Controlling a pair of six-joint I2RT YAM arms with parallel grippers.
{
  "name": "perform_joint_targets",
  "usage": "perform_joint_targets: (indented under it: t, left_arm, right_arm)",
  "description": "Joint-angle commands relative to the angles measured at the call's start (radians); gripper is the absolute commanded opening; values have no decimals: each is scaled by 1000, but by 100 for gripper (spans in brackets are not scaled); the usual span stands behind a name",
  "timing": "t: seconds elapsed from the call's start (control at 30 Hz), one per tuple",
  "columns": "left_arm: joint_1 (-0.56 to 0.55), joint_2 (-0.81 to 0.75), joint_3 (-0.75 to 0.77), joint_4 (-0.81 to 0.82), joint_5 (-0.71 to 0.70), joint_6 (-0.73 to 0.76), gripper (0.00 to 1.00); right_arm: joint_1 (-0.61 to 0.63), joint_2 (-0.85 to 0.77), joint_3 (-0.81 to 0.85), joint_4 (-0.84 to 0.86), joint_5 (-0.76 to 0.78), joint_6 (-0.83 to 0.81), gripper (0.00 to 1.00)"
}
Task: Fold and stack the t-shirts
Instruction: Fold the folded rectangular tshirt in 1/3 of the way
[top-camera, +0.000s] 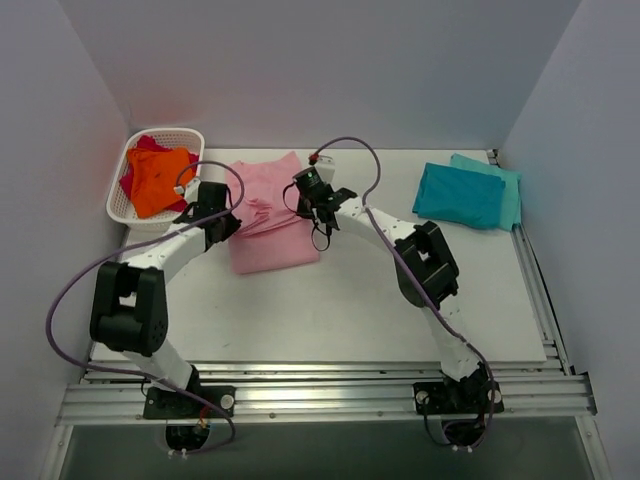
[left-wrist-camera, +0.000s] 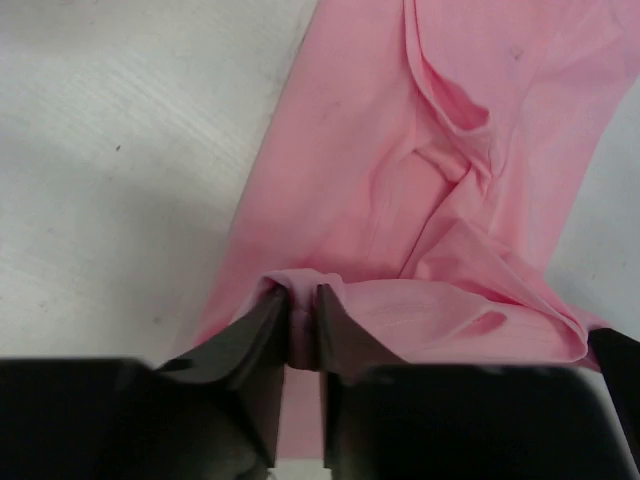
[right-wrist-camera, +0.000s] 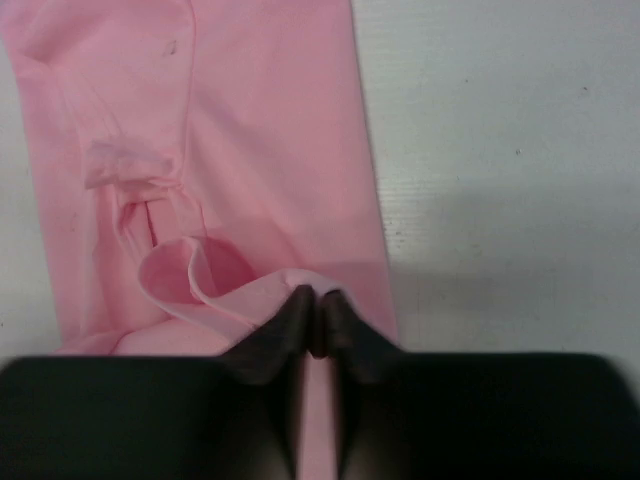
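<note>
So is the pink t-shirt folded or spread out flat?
Partly folded: the pink t-shirt lies as a narrow rectangle, layers doubled over, with the left gripper and right gripper each shut on an edge.

I work in a robotics lab test cell, not a home. My left arm (top-camera: 130, 300) and right arm (top-camera: 425, 265) are bolted to bare aluminium rails (top-camera: 330, 395) at the near edge of a white tabletop (top-camera: 330, 320), which is boxed in on three sides by plain pale panels (top-camera: 330, 70). Purple cables (top-camera: 60, 310) loop in the open along both arms, and the only household things are a white plastic basket (top-camera: 115, 205) of orange and red cloth, a pink t-shirt (top-camera: 270, 240) and folded teal t-shirts (top-camera: 460, 195).
</note>
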Motion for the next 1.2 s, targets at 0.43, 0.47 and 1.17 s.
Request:
perform_joint_targets:
  t: [0.43,0.47,1.17]
  left_arm:
    - [212,411,748,-258,258,156,94]
    - [212,382,722,-253,228,158,94]
    - [-55,-240,-393,135,117,-124,94]
  right_arm:
    - [-141,28,367,-122,36,-48,100]
    - [-147,-7,304,-98,31,-38,100]
    - [-60,-382,-761,444,-138,177,98]
